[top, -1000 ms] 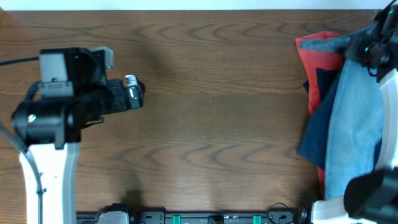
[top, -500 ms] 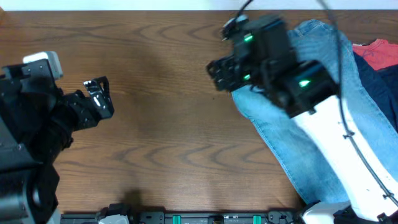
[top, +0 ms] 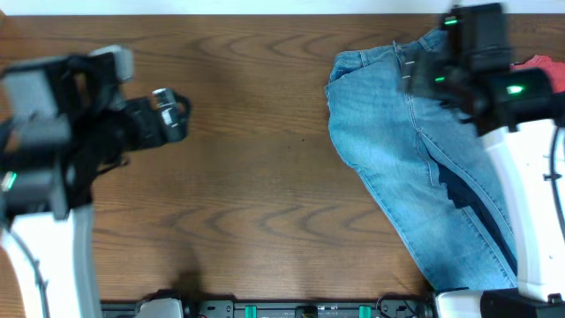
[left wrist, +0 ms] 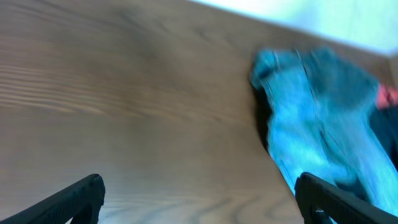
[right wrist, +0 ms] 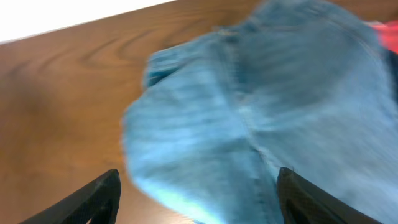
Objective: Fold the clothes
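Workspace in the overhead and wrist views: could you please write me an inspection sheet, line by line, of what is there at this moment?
Surface: brown wood-grain table, bare wood on its left and middle part.
Job's things: light-blue denim jeans lie spread out and unfolded on the right side. A coral-red garment peeks out at the far right. A dark navy patch shows between the denim; I cannot tell whether it is garment or shadow.
Clutter: nothing seen.
Grippers: left gripper is open over bare wood. Right gripper is open above the jeans and holds nothing.
Cables: thin dark cable along the left arm.
Surroundings: dark rail with green parts at the near edge.
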